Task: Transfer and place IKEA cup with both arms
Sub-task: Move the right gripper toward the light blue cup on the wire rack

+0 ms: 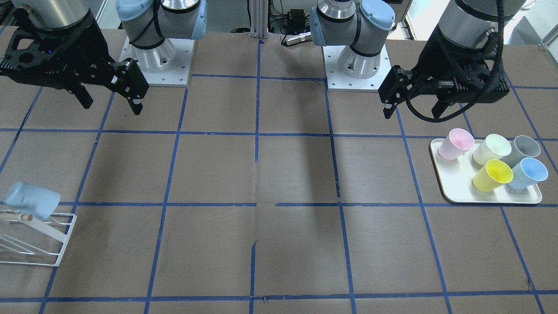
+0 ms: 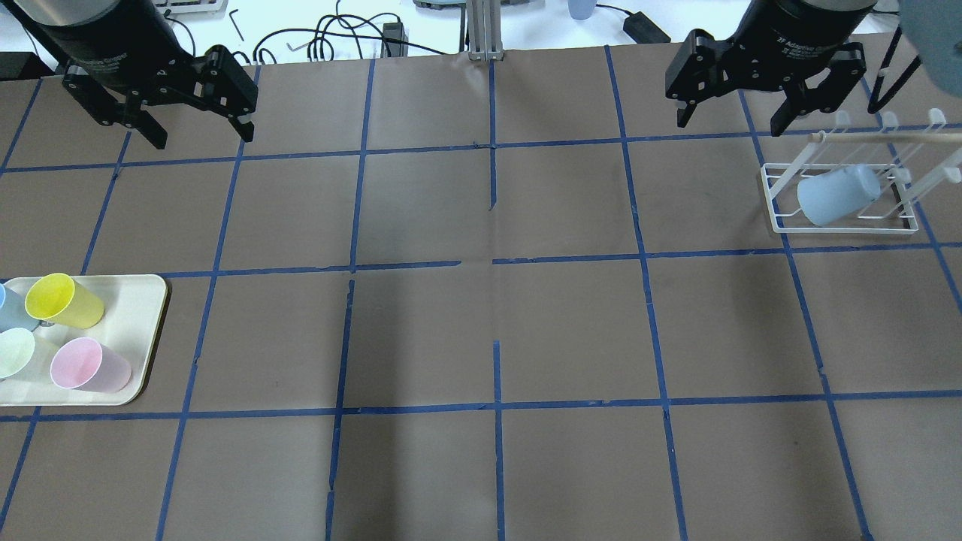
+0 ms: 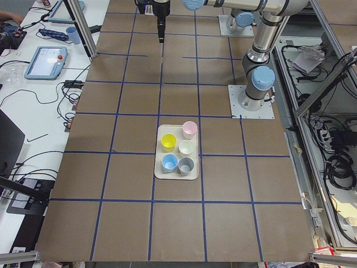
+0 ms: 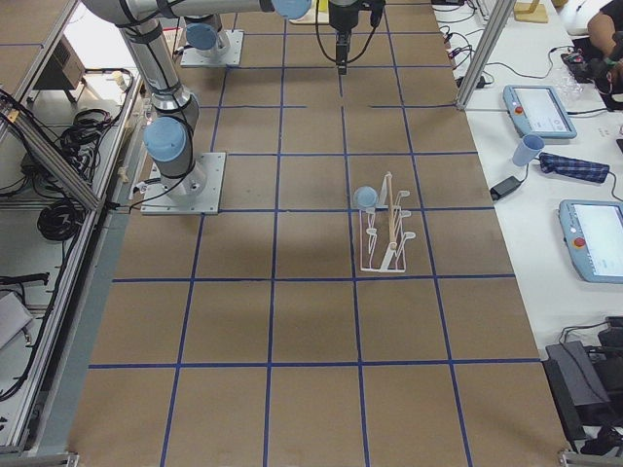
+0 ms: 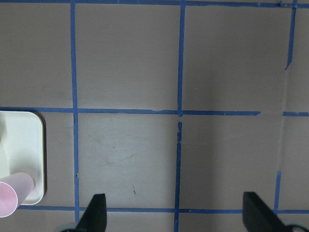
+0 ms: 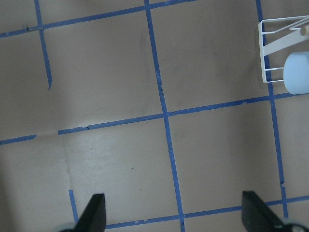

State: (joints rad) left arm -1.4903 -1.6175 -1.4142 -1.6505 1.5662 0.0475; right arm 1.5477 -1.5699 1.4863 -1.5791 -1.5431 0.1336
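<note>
The pale blue IKEA cup [image 1: 32,199] lies tilted on a white wire rack [image 1: 43,244] at the table's end on my right side. It also shows in the overhead view [image 2: 838,194] and at the edge of the right wrist view [image 6: 297,72]. My right gripper [image 2: 730,124] is open and empty, raised above the table beside the rack. My left gripper [image 2: 203,139] is open and empty, raised above the table and clear of the tray. Both wrist views show open fingers over bare table.
A cream tray [image 1: 457,187] on my left side holds several upright cups: a near-identical blue cup [image 1: 529,172], a yellow cup [image 1: 492,175], a pink cup [image 1: 456,144], a pale green cup [image 1: 491,149] and a grey cup [image 1: 523,149]. Brown table with blue tape grid.
</note>
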